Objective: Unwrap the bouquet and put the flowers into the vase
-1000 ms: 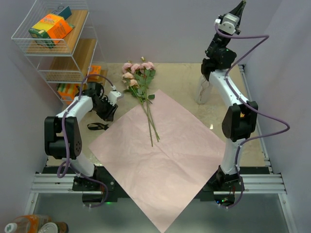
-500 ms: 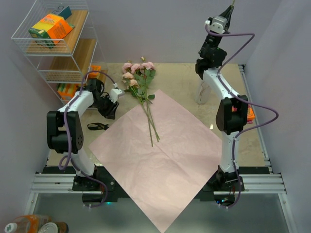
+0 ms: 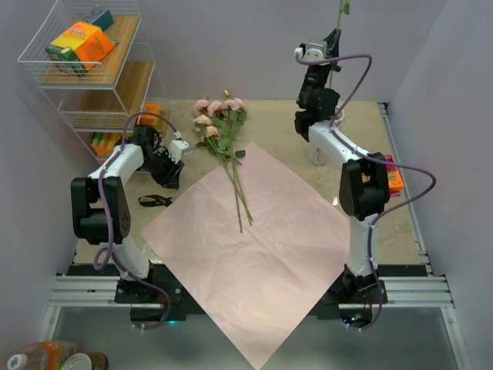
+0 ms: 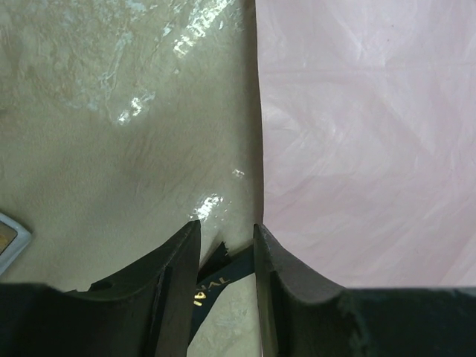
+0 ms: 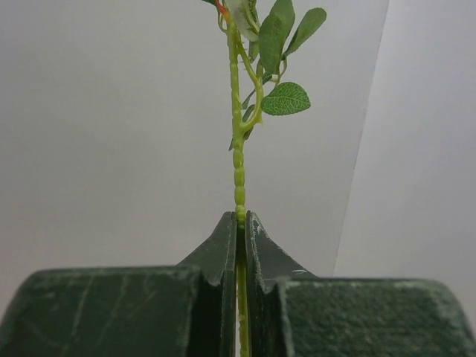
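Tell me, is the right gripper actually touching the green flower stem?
Touching. The right wrist view shows the right gripper shut on the flower stem, with both fingers pressed against its sides and no gap.

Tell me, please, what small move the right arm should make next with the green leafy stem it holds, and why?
Probably open the right gripper and let the stem drop into the tall pale vase. Its jaws are shut on the green leafy flower stem, held upright high above the table, while the vase stands lower down beside that arm, with the stem's lower end already at the vase mouth.
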Available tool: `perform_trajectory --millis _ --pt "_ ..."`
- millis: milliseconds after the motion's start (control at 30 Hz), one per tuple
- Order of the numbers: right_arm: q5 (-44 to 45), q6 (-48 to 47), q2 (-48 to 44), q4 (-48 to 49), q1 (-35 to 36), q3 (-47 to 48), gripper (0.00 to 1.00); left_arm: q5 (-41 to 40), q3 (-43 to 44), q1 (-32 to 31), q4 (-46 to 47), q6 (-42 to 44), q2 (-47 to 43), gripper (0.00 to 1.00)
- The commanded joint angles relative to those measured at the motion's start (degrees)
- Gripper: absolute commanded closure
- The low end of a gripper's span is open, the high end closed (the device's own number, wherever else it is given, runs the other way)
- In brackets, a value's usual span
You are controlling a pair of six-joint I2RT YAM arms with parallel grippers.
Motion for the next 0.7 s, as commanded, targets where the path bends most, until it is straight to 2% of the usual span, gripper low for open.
perform_trajectory --millis 0,33,333,367,400,467,633,667 --pt "3.54 -3.81 -6.84 18.09 0.95 -3.47 0.96 1.72 -0.47 1.49 -0.36 2.73 -4.13 0.61" --pt "4.94 -4.17 -7.71 18.26 1.21 -4.53 0.92 1.72 -0.91 1.93 -0.45 2.91 -4.49 0.61" --pt "10.66 -6.45 -11.94 21.61 2.88 -17.97 0.85 1.90 -2.41 3.78 -1.33 4.75 -7.48 0.61" --pt "11.28 -6.45 -12.38 21.69 2.97 -18.59 0.83 1.98 -2.41 3.86 -1.50 4.75 -7.91 0.61" --pt "11.81 -6.54 -12.73 21.61 3.23 -19.30 0.74 2.07 -2.41 4.04 -1.59 4.84 -8.09 0.61" --pt "13.82 -6.37 -13.69 20.56 3.50 -21.06 0.66 1.90 -2.49 4.13 -1.68 5.10 -8.62 0.61" --pt "20.07 -3.66 -18.08 17.31 5.07 -26.58 0.58 1.90 -2.49 4.04 -2.03 5.19 -9.41 0.61" --pt "21.12 -2.69 -19.48 13.04 6.30 -27.64 0.57 1.90 -2.49 4.13 -2.12 5.19 -9.67 0.61"
